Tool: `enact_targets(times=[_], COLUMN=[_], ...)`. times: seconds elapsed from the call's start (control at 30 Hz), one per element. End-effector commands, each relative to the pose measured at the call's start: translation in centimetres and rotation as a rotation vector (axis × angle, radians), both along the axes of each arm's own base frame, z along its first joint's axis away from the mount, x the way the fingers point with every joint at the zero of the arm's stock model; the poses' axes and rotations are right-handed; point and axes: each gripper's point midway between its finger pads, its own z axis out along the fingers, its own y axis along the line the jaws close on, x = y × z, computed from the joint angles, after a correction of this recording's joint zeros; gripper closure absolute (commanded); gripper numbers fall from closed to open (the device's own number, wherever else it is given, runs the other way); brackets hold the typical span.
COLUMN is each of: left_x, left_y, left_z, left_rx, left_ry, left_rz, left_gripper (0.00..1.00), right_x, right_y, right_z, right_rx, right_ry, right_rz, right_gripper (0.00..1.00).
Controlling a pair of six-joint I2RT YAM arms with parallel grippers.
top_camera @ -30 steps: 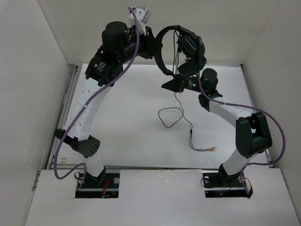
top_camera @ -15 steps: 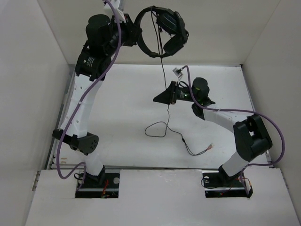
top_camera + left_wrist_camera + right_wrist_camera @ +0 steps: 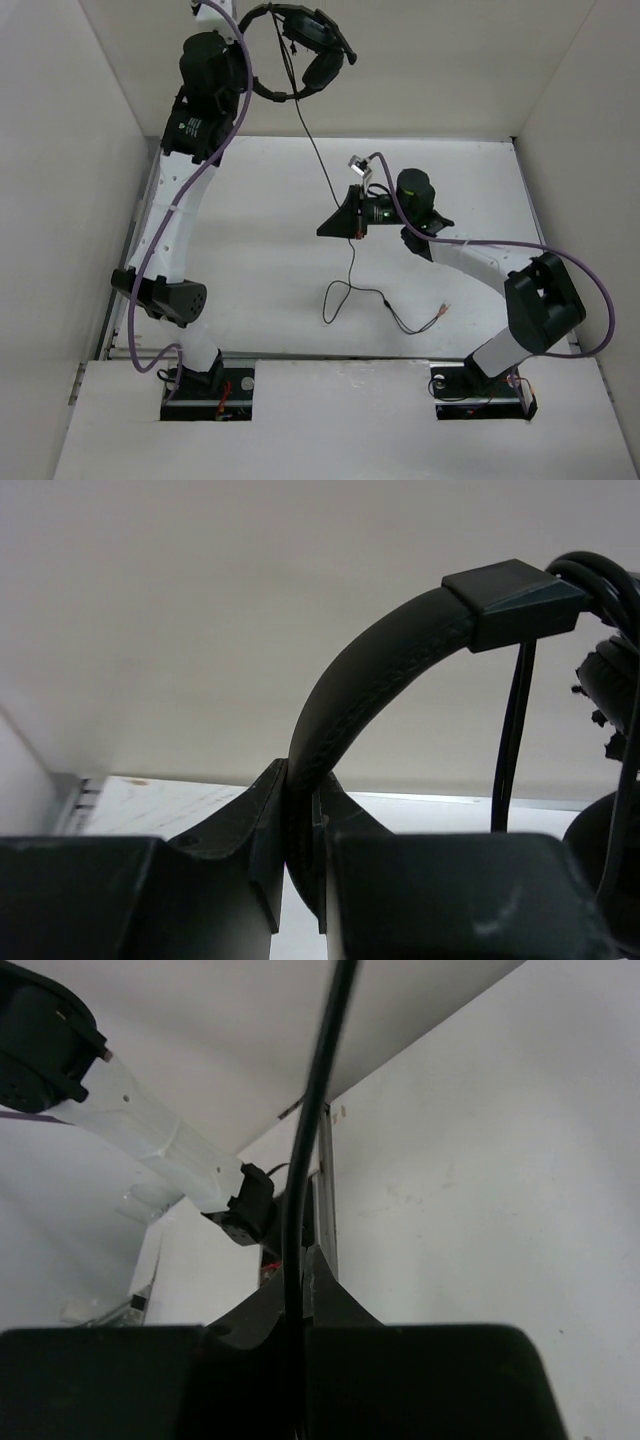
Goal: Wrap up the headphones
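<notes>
Above white table [image 3: 250, 260]: headphones [image 3: 305, 55] in left claw [image 3: 300, 815], cord [image 3: 318, 160] in right claw [image 3: 300, 1285].

Robot lab test cell: plain white enclosure walls [image 3: 560, 70], white tabletop [image 3: 250, 250], two bolted arms, purple cabling [image 3: 150, 270].

The top view looks down from above and behind both arm bases, far enough off to take in the whole worktop [image 3: 250, 270], with the left hand [image 3: 245, 55] high against the back wall [image 3: 430, 60] and the right hand [image 3: 345, 222] over the middle; the left wrist view sits tight behind its own fingers, facing that wall, the band of the headphones [image 3: 350, 710] filling the frame. The right wrist view, equally close and rolled sideways, looks along the cord [image 3: 315, 1110] toward the left arm [image 3: 150, 1130]; band, cord and arm all show from the top too.
</notes>
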Motion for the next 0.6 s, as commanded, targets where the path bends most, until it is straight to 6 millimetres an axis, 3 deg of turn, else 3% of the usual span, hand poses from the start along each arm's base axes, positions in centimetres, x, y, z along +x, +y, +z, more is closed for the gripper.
enact_targets(times=[0.0,0.17,0.27,0.47,0.57], left_x=[-0.7,0.0,0.0,-1.0,-2.1], left_y=[3.3,3.3,2.4,-0.6,-3.1], left_z=[3.4,0.2,-2.2,-7.3,-9.4], left_rx=[0.05,0.174,0.244,0.378,0.45], left_ry=[-0.146,-0.094,-0.046,0.053,0.091], left_rz=[0.19,0.242,0.224,0.126,0.04], left_gripper=[1.0,1.0,1.0,1.0,1.0], right_x=[-1.0,0.6,2.8,8.7,11.4], right_y=[-0.2,-0.7,-2.1,-7.9,-11.2], right_z=[3.8,5.8,8.2,14.4,16.0], right_rx=[0.001,-0.106,-0.237,-0.466,-0.63], right_ry=[-0.156,-0.309,-0.517,-0.899,-1.073], right_rz=[0.047,-0.015,-0.117,-0.401,-0.552], right_gripper=[1.0,1.0,1.0,1.0,1.0])
